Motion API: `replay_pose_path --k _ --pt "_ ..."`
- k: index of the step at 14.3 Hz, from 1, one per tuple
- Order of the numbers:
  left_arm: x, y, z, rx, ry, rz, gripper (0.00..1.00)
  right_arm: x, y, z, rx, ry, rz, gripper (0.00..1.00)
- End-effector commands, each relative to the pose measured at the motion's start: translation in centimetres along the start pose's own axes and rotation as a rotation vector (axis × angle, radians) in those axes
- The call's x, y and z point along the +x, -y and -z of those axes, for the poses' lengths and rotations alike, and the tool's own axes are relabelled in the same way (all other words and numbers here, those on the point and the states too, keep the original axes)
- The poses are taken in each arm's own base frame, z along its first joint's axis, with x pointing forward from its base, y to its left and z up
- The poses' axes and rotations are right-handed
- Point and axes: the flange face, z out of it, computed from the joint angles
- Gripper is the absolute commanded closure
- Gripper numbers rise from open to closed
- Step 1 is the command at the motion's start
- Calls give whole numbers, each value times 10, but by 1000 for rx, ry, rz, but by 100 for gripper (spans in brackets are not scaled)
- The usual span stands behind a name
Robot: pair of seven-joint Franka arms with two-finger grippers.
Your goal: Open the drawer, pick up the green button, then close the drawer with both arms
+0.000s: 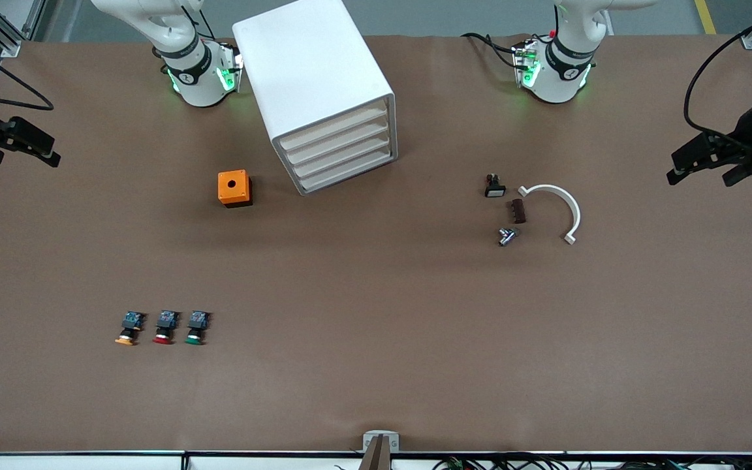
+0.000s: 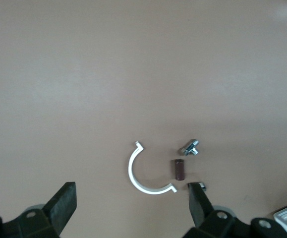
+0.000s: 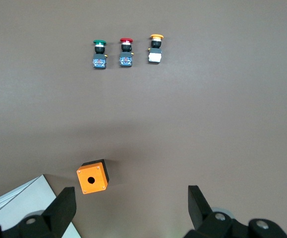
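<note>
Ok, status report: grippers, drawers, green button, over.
Left gripper and right gripper open, waiting at the table ends. Cabinet drawers all shut. Green button on the table beside the red button, nothing blocking.

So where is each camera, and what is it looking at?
Front view: high across the table, facing both arms' bases, cabinet between.
Left wrist view: on the left arm, looking down past the open left gripper at the white half-ring.
Right wrist view: looking down past the open right gripper at three buttons, orange box.
Shared: front view shows both.
</note>
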Motion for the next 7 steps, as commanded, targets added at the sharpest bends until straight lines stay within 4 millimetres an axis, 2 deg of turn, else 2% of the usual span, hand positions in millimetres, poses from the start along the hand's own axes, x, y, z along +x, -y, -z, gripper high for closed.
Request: replay_pose_path --k 1,7 --pt "11 -4 9 54 19 -16 0 -7 -7 1 41 -10 -20 0" --pt "12 -4 11 46 22 42 0 -6 -4 9 30 -38 -4 0"
